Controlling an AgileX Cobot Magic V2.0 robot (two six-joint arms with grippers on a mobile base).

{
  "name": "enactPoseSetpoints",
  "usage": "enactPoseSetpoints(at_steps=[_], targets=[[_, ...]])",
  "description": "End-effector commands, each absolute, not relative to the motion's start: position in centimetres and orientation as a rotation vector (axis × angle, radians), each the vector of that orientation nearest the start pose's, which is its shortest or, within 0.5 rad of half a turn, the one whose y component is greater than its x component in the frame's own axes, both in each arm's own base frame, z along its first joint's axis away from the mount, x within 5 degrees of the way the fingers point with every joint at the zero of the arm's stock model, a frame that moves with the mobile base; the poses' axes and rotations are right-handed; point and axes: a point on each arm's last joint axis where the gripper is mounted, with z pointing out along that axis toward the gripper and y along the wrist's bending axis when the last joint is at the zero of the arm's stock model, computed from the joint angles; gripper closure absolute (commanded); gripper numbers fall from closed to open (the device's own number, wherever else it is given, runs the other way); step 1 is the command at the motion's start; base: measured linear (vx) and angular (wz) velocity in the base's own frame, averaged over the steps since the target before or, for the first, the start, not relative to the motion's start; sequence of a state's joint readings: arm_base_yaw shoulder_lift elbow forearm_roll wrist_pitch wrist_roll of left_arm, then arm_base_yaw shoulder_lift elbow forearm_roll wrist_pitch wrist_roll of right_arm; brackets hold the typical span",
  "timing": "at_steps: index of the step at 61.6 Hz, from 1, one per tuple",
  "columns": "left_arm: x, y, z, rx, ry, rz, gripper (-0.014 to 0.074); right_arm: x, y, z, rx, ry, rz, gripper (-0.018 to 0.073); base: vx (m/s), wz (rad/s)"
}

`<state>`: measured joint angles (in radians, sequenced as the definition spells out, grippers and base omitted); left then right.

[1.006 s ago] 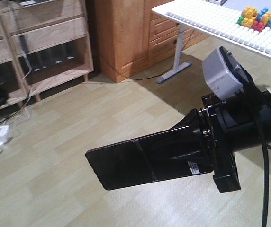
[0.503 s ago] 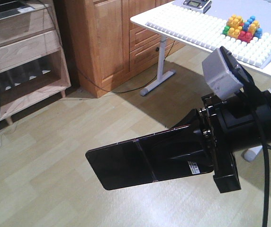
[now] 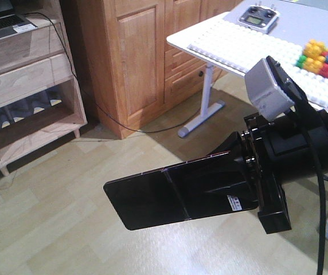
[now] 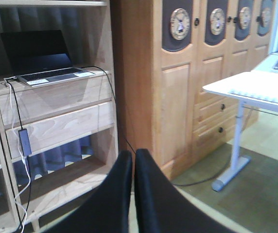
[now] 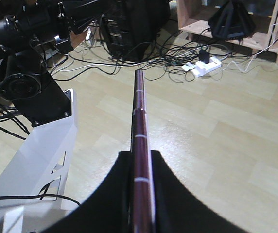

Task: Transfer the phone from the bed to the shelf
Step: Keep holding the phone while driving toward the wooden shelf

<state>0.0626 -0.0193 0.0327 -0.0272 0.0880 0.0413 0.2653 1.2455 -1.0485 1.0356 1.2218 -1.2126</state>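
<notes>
Phone (image 3: 144, 197): clamped by its labelled end in right tool (image 3: 210, 186), jutting out above floor (image 3: 55, 183), well apart from shelf (image 3: 32, 74). Left tool (image 4: 133, 170): pressed closed, empty. Hazard: slip from the short end-grip, or free end clipping a shelf board on entry.

One phone (image 3: 152, 197), one open laptop (image 4: 46, 60), one pale wooden shelf (image 4: 56, 121), one white table (image 3: 221, 43). On that table: one grey handheld controller (image 3: 258, 17), one white studded baseplate (image 3: 238, 48), one cluster of coloured blocks (image 3: 324, 57). One orange-brown wardrobe (image 4: 178, 97) with four round door medallions (image 4: 180, 23), one white power strip (image 5: 202, 68), one black bag (image 5: 231, 22), and two grippers: left gripper (image 4: 133, 162), right gripper (image 5: 141, 162).
</notes>
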Motion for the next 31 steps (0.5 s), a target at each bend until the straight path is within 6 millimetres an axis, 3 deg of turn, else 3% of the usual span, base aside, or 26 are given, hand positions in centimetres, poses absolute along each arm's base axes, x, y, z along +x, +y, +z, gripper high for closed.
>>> enactPoseSetpoints(at_steps=[1,31], targets=[[5.43,0.30,21.06,-0.045,1.480,0.041,0.0595,18.49,13.21,37.09,-1.310,1.786,1.109,0.0561,0.42,0.12],[5.43,0.30,21.06,-0.045,1.480,0.041,0.0595,18.49,13.22,37.11,-1.308,1.785,1.111,0.0561,0.43,0.09]])
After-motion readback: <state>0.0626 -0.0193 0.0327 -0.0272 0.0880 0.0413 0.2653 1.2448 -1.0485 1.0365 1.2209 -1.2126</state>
